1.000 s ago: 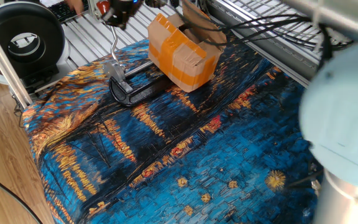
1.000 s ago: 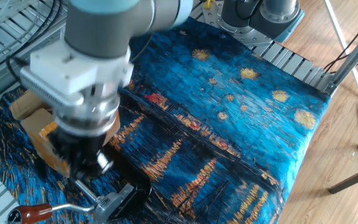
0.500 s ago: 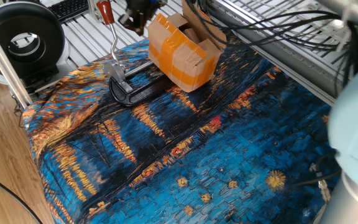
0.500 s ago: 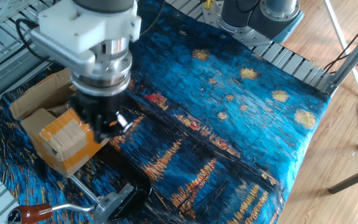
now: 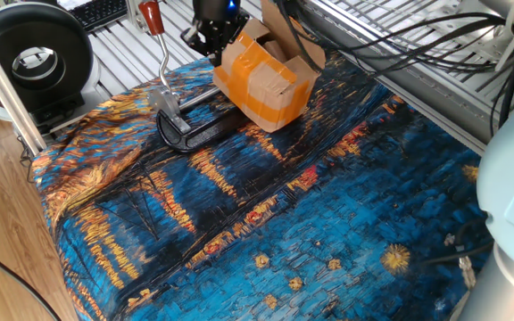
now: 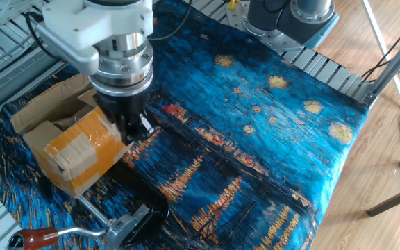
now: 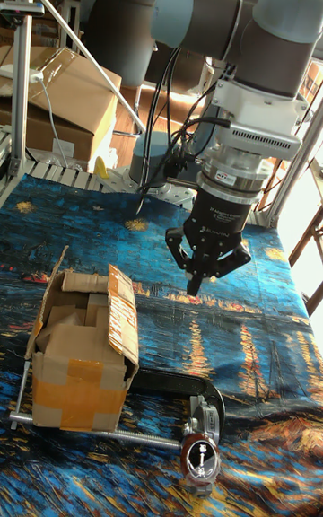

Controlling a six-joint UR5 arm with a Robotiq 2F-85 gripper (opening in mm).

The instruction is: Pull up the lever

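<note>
one lever (image 5: pixel 161 55), one cardboard box (image 5: pixel 264 78), seemingly one claw (image 7: pixel 196 284)

Arm (image 7: pixel 224 19): fat cylindrical links, matte grey tube sections, pale blue-grey joint caps. Below the last joint sits a white squarish wrist block (image 7: pixel 256 118) with rounded corners, small dark screw holes on its face. Under that a silver ribbed ring (image 6: pixel 123 66), then a black tapering body.

Gripper (image 7: pixel 205 282): all black, two short linkage fingers (image 7: pixel 191 282) with visible pivots, closed together below the palm.

Cables (image 7: pixel 166 144): bundle of thin black leads running up from beside the wrist block along the arm. Round grey base (image 6: pixel 294 14) with blue-grey collar, bolted at the table edge.
</note>
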